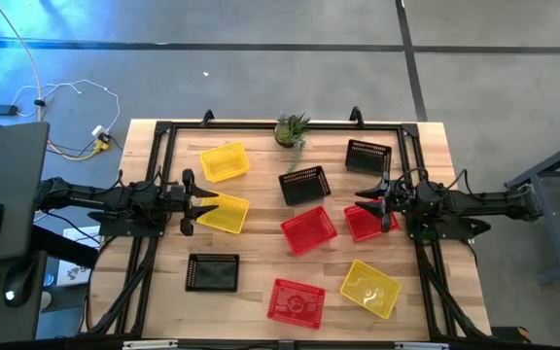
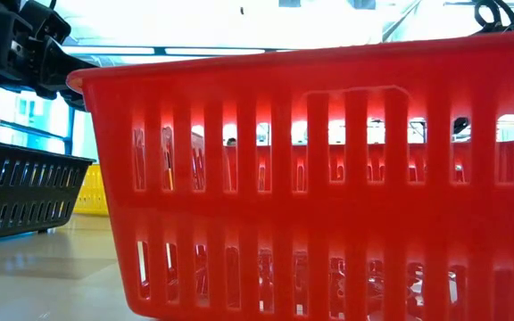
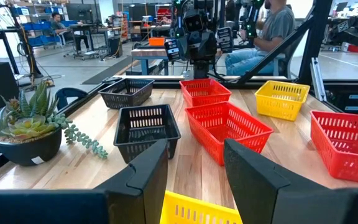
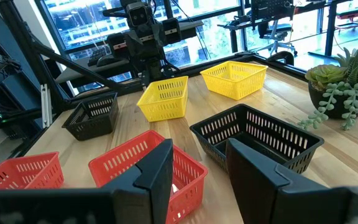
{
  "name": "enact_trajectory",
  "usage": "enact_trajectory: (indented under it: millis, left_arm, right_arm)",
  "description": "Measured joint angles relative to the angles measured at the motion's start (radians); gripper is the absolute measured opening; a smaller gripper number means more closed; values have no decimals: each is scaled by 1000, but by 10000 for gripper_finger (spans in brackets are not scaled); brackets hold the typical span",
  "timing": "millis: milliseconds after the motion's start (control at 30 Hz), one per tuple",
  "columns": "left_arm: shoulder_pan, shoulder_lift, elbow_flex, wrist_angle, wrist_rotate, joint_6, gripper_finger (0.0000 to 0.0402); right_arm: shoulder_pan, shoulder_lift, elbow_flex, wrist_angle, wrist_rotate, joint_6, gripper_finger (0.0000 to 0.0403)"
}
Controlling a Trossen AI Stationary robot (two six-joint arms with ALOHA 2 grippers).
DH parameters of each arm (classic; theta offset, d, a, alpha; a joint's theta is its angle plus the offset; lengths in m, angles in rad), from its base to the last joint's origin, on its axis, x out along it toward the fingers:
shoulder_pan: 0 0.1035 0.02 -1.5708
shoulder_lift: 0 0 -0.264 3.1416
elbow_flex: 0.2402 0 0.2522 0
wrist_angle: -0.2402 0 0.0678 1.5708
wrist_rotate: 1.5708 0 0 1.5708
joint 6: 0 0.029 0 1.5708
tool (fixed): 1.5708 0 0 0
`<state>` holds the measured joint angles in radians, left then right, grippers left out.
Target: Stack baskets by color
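Nine baskets lie scattered, each flat on its base on the wooden table [image 1: 261,258]. Yellow ones are at the far left [image 1: 224,161], the left [image 1: 222,212] and the near right [image 1: 369,288]. Red ones are at the middle [image 1: 308,229], the right [image 1: 366,222] and the near edge [image 1: 296,300]. Black ones are at the middle [image 1: 304,184], the far right [image 1: 367,156] and the near left [image 1: 213,273]. My left gripper [image 1: 194,202] hovers open and level over the left yellow basket's edge [image 3: 197,211]. My right gripper [image 1: 375,202] hovers open and level over the right red basket [image 4: 148,165].
A small potted green plant [image 1: 293,128] stands at the table's far edge, near the middle black basket. A black frame [image 1: 163,131] runs round the table's rim. In the low view the near red basket [image 2: 328,178] fills most of the picture. A person sits beyond the table [image 3: 278,28].
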<state>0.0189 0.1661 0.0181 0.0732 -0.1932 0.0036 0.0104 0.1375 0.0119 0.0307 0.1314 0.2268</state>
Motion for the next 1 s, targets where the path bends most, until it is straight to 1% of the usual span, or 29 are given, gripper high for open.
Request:
enact_trajectory:
  millis: [167,367,567,667,733,900,1000]
  left_arm:
    - [0,0,0,0,2,-12,145]
    - [0,0,0,1,2,-131,145]
    - [1,0,0,9,-6,-149,145]
    - [1,0,0,49,-32,-210,145]
    - [1,0,0,99,-44,-224,145]
    - [1,0,3,236,-55,-102,145]
    - [1,1,46,239,-89,-29,145]
  right_arm:
    - [0,0,0,0,0,0,138]
    - [0,0,0,0,0,0,138]
    - [0,0,0,0,0,0,138]
    - [0,0,0,0,0,0,138]
    - [0,0,0,0,0,0,138]
    - [0,0,0,0,0,0,138]
    - [0,0,0,0,0,0,138]
